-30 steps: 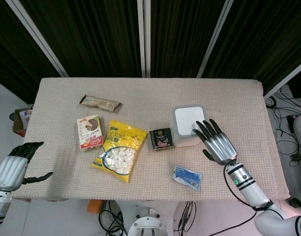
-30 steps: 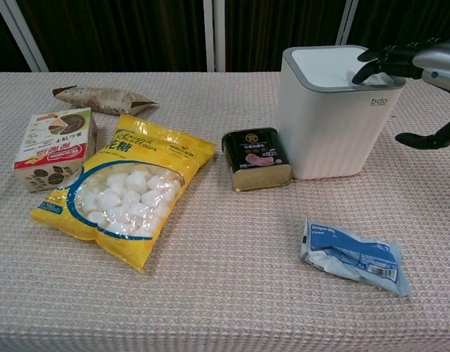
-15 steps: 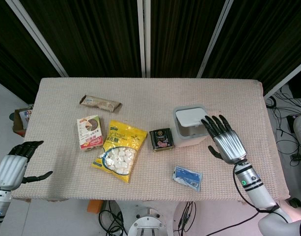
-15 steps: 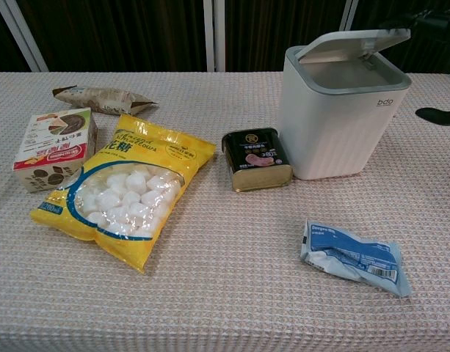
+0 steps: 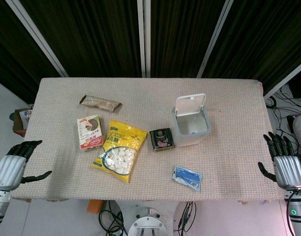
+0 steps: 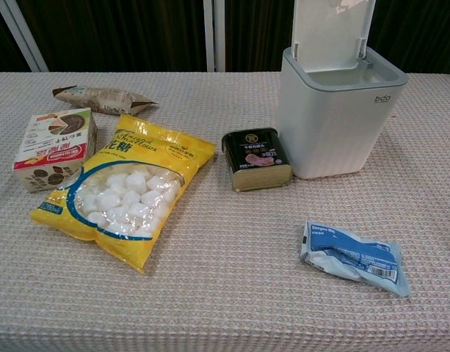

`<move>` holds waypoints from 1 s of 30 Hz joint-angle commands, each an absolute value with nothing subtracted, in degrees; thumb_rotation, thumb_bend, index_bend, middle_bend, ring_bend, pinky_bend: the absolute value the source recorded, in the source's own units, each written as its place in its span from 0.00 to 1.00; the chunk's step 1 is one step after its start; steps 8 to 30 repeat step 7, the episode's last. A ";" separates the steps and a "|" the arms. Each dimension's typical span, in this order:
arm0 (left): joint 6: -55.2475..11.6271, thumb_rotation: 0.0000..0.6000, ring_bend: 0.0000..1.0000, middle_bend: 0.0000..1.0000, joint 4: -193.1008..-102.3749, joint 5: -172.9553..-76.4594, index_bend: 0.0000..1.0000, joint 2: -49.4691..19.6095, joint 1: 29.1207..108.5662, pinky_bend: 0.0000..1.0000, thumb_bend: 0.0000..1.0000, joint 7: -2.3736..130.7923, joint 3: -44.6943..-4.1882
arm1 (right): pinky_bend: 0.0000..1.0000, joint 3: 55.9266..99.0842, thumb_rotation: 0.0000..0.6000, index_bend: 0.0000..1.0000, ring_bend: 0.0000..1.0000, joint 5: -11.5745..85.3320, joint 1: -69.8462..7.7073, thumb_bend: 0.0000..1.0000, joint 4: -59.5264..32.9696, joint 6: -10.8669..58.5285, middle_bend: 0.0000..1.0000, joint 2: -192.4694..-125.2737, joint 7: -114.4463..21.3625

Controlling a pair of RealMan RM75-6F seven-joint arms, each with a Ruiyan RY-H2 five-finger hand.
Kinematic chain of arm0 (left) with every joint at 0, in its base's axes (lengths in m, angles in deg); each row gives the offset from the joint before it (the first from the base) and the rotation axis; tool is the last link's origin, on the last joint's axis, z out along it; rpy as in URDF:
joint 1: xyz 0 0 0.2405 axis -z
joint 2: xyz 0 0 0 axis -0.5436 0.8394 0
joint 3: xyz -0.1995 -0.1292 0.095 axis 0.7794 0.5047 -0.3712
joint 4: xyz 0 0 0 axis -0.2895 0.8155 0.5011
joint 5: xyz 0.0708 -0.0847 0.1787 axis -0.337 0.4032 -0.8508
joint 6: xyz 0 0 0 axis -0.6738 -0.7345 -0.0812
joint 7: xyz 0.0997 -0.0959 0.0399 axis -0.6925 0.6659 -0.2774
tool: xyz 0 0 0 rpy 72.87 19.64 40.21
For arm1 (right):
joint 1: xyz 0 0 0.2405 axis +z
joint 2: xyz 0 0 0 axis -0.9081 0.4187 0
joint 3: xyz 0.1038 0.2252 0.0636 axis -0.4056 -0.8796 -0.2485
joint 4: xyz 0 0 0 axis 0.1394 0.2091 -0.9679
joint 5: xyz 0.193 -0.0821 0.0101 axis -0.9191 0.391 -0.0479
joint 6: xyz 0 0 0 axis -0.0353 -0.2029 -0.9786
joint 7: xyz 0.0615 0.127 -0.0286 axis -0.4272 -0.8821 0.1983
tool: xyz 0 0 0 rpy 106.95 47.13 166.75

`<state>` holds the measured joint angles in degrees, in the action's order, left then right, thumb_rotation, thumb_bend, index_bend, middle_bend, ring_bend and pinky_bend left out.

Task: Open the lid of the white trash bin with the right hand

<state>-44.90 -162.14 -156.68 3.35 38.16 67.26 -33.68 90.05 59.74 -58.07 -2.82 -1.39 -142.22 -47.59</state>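
Lid [image 6: 333, 26]: now fully upright on white trash bin [image 6: 335, 125]; half-raised before.
Right hand [image 5: 287, 164]: withdrawn past table edge, empty, fingers spread.
Left hand [image 5: 13, 164]: unchanged, empty, fingers apart.

White trash bin [image 6: 335, 121] with its lid [image 6: 333, 31] standing upright and open, on a worktop [image 6: 232, 279] with food packs.

Just left of the bin lies a dark tin [image 6: 257, 158] with a gold rim. A yellow bag of white sweets [image 6: 129, 190] lies further left, beside a small carton [image 6: 54, 147]. Behind them rests a brown wrapped bar [image 6: 103, 99]. A blue and white pouch [image 6: 354, 257] lies in front of the bin, well apart from it. No hand shows here.
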 commanded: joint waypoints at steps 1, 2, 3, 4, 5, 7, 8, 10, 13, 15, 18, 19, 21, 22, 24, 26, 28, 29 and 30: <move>-44.75 0.52 0.18 0.22 -162.10 -156.97 0.17 3.12 38.27 0.26 0.00 67.04 -33.85 | 0.00 90.55 1.00 0.00 0.00 58.18 -60.34 0.24 -7.81 -1.45 0.00 -143.86 -50.91; -44.75 0.52 0.18 0.22 -162.06 -157.14 0.17 2.98 38.27 0.26 0.00 66.95 -33.95 | 0.00 90.45 1.00 0.00 0.00 57.93 -60.46 0.24 -8.70 -0.85 0.00 -144.21 -51.31; -44.79 0.51 0.18 0.22 -162.01 -157.23 0.17 2.87 38.25 0.26 0.00 66.92 -34.00 | 0.00 90.37 1.00 0.00 0.00 57.95 -60.56 0.24 -9.19 -0.63 0.00 -144.48 -51.60; -44.83 0.51 0.18 0.22 -161.96 -157.26 0.17 2.78 38.21 0.26 0.00 66.89 -34.05 | 0.00 90.28 1.00 0.00 0.00 58.03 -60.68 0.24 -9.59 -0.56 0.00 -144.75 -51.78; -44.85 0.51 0.18 0.22 -161.93 -157.25 0.17 2.74 38.17 0.26 0.00 66.87 -34.08 | 0.00 90.19 1.00 0.00 0.00 58.16 -60.79 0.24 -9.89 -0.55 0.00 -145.00 -51.97; -44.87 0.51 0.18 0.22 -161.90 -157.09 0.17 2.75 38.12 0.26 0.00 66.92 -34.05 | 0.00 90.00 1.00 0.00 0.00 58.51 -60.96 0.24 -10.16 -0.43 0.00 -145.31 -52.36; -44.87 0.51 0.18 0.22 -161.90 -157.09 0.17 2.75 38.12 0.26 0.00 66.92 -34.05 | 0.00 90.00 1.00 0.00 0.00 58.51 -60.96 0.24 -10.16 -0.43 0.00 -145.31 -52.36; -44.87 0.51 0.18 0.22 -161.90 -157.09 0.17 2.75 38.12 0.26 0.00 66.92 -34.05 | 0.00 90.00 1.00 0.00 0.00 58.51 -60.96 0.24 -10.16 -0.43 0.00 -145.31 -52.36; -44.87 0.51 0.18 0.22 -161.90 -157.09 0.17 2.75 38.12 0.26 0.00 66.92 -34.05 | 0.00 90.00 1.00 0.00 0.00 58.51 -60.96 0.24 -10.16 -0.43 0.00 -145.31 -52.36; -44.87 0.51 0.18 0.22 -161.90 -157.09 0.17 2.75 38.12 0.26 0.00 66.92 -34.05 | 0.00 90.00 1.00 0.00 0.00 58.51 -60.96 0.24 -10.16 -0.43 0.00 -145.31 -52.36; -44.87 0.51 0.18 0.22 -161.90 -157.09 0.17 2.75 38.12 0.26 0.00 66.92 -34.05 | 0.00 90.00 1.00 0.00 0.00 58.51 -60.96 0.24 -10.16 -0.43 0.00 -145.31 -52.36; -44.87 0.51 0.18 0.22 -161.90 -157.09 0.17 2.75 38.12 0.26 0.00 66.92 -34.05 | 0.00 90.00 1.00 0.00 0.00 58.51 -60.96 0.24 -10.16 -0.43 0.00 -145.31 -52.36; -44.87 0.51 0.18 0.22 -161.90 -157.09 0.17 2.75 38.12 0.26 0.00 66.92 -34.05 | 0.00 90.00 1.00 0.00 0.00 58.51 -60.96 0.24 -10.16 -0.43 0.00 -145.31 -52.36; -44.87 0.51 0.18 0.22 -161.90 -157.09 0.17 2.75 38.12 0.26 0.00 66.92 -34.05 | 0.00 90.00 1.00 0.00 0.00 58.51 -60.96 0.24 -10.16 -0.43 0.00 -145.31 -52.36; -44.87 0.51 0.18 0.22 -161.90 -157.09 0.17 2.75 38.12 0.26 0.00 66.92 -34.05 | 0.00 90.00 1.00 0.00 0.00 58.51 -60.96 0.24 -10.16 -0.43 0.00 -145.31 -52.36; -44.87 0.51 0.18 0.22 -161.90 -157.09 0.17 2.75 38.12 0.26 0.00 66.92 -34.05 | 0.00 90.00 1.00 0.00 0.00 58.51 -60.96 0.24 -10.16 -0.43 0.00 -145.31 -52.36; -44.87 0.51 0.18 0.22 -161.90 -157.09 0.17 2.75 38.12 0.26 0.00 66.92 -34.05 | 0.00 90.00 1.00 0.00 0.00 58.51 -60.96 0.24 -10.16 -0.43 0.00 -145.31 -52.36; -44.87 0.51 0.18 0.22 -161.90 -157.09 0.17 2.75 38.12 0.26 0.00 66.92 -34.05 | 0.00 90.00 1.00 0.00 0.00 58.51 -60.96 0.24 -10.16 -0.43 0.00 -145.31 -52.36; -44.87 0.51 0.18 0.22 -161.90 -157.09 0.17 2.75 38.12 0.26 0.00 66.92 -34.05 | 0.00 90.00 1.00 0.00 0.00 58.51 -60.96 0.24 -10.16 -0.43 0.00 -145.31 -52.36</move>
